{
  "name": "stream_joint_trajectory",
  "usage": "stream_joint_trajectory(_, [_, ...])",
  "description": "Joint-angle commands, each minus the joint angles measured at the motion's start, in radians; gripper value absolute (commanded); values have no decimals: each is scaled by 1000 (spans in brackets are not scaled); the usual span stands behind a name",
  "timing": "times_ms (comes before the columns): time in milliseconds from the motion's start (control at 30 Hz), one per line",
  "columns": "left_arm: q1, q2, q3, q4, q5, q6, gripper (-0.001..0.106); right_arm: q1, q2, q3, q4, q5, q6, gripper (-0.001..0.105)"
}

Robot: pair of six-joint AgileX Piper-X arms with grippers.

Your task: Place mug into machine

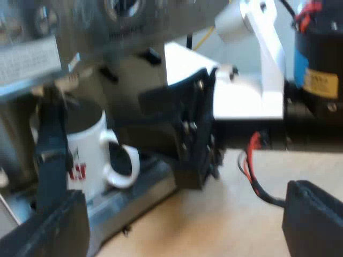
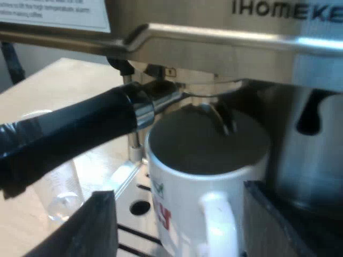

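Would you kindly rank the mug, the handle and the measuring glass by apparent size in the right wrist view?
1. mug
2. handle, though nearness to the camera inflates it
3. measuring glass, clearly smallest

The espresso machine point(image 2: 225, 48) carries dark capitals across its metal front reading "IHOMEKE" (the word is cut off at its end, so more letters may follow). A white label point(image 2: 53, 13) stuck on the machine's front holds lines of small black print, too fine to read. The mug point(image 2: 198, 182) bears red letters under a green mark, legible from neither wrist view
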Motion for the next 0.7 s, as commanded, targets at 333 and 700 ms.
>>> stream_joint_trajectory(333, [0,-31,-113,-9,9,2,81,133,-192,-2,183,127,-12,54])
stream_joint_trajectory(700, [0,-166,-167,150,15,2,81,192,-314,-2,183,139,-36,54])
